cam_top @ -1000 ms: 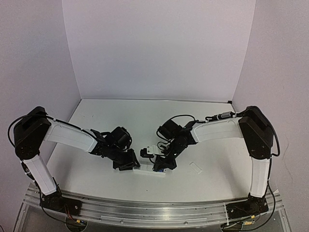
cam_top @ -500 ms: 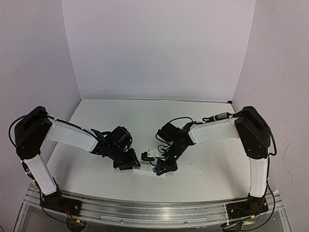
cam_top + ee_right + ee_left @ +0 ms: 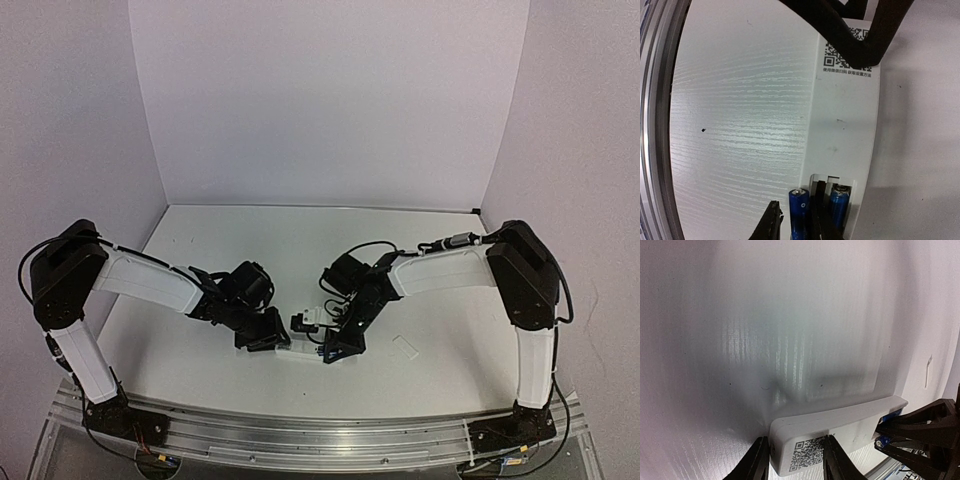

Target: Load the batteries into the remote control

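The white remote control [image 3: 300, 353] lies near the table's front edge with its back up, a QR code [image 3: 845, 55] printed on it. My left gripper [image 3: 796, 465] stands part open around its QR end, one finger past the short end, the other over the QR face. At the other end the battery compartment [image 3: 832, 181] is uncovered. One blue battery [image 3: 838, 205] sits inside it. A second blue battery [image 3: 799, 212] lies along the compartment's outer edge between the fingers of my right gripper [image 3: 795, 197]. Those jaws stand slightly apart, with a gap on the battery's outer side. I cannot tell whether this battery is seated.
A small flat white cover piece [image 3: 404, 347] lies on the table to the right of the right gripper [image 3: 333, 350]. The metal rail [image 3: 300, 435] runs along the table's near edge, in front of the remote. Purple walls close in the back and both sides.
The right gripper's jaws have parted a little and it has shifted slightly toward the remote's end. The left gripper and the remote have not moved.
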